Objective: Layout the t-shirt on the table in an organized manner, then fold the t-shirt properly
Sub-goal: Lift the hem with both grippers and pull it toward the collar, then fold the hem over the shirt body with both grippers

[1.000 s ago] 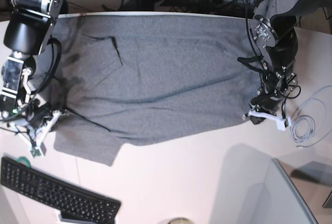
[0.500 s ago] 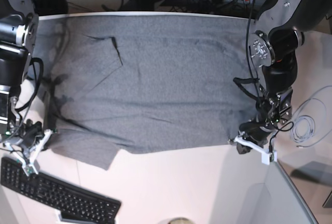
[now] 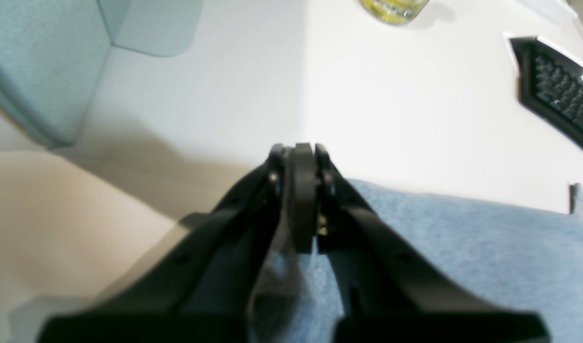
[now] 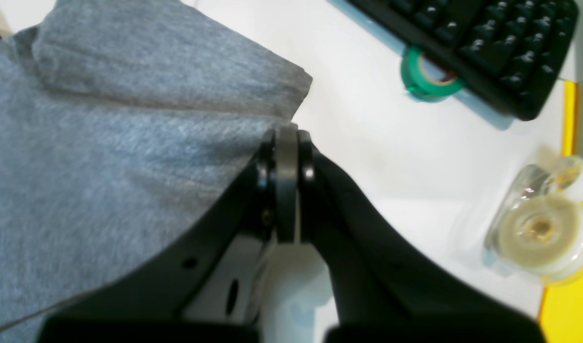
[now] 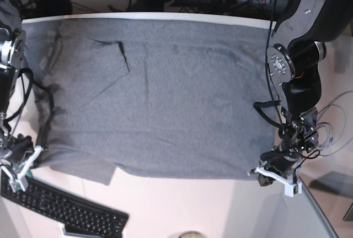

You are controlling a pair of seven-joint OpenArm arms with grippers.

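Note:
The grey t-shirt (image 5: 154,95) lies spread wide over the white table (image 5: 182,205), its far edge along the table's back. In the base view my left gripper (image 5: 266,173) sits at the shirt's near right corner. The left wrist view shows that left gripper (image 3: 303,159) shut, with t-shirt (image 3: 463,247) cloth pinched between its fingers. My right gripper (image 5: 25,163) is at the near left corner, beside a sleeve. In the right wrist view the right gripper (image 4: 286,138) is shut on the t-shirt (image 4: 105,143) edge.
A black keyboard (image 5: 60,205) lies at the front left, close to my right gripper, with a green tape roll (image 4: 429,76) and a clear tape dispenser (image 4: 544,233) by it. A jar (image 3: 393,7) stands at the front edge. A grey panel (image 5: 300,210) and coiled cable (image 5: 331,133) are at the right.
Both grippers have moved toward the table's front edge, dragging the shirt's near edge with them. The cloth now lies flatter and covers more of the table.

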